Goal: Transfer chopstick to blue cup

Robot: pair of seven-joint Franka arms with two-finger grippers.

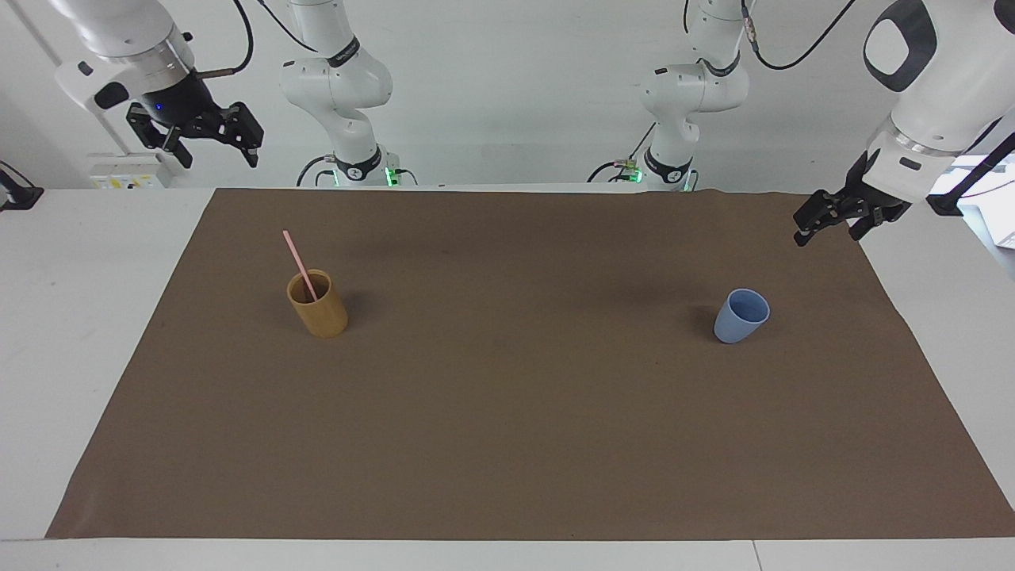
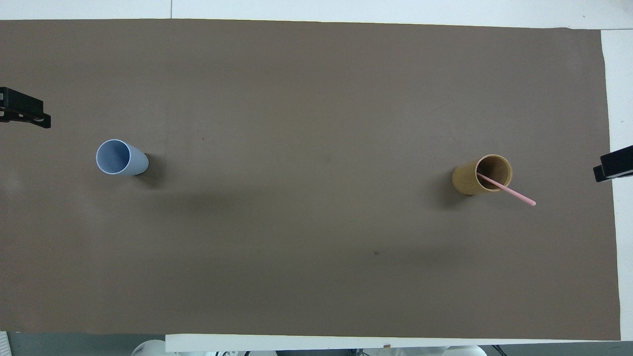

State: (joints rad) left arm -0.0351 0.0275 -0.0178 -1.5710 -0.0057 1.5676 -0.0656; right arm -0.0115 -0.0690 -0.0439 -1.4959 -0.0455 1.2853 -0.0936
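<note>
One pale pink chopstick (image 1: pixel 295 258) stands in a tan bamboo-coloured cup (image 1: pixel 319 309) toward the right arm's end of the table. Its top leans out over the rim toward that end. It also shows in the overhead view (image 2: pixel 512 192), in the tan cup (image 2: pixel 467 182). The blue cup (image 1: pixel 741 319) stands upright and empty toward the left arm's end; it also shows in the overhead view (image 2: pixel 121 158). My right gripper (image 1: pixel 218 159) is open, raised over the table's edge at the right arm's end. My left gripper (image 1: pixel 827 235) is open, over the mat at the left arm's end.
A brown mat (image 1: pixel 507 412) covers most of the white table (image 1: pixel 79 317). Both cups stand on it, far apart. The grippers' tips show at the side edges of the overhead view, the left gripper (image 2: pixel 24 113) and the right gripper (image 2: pixel 613 165).
</note>
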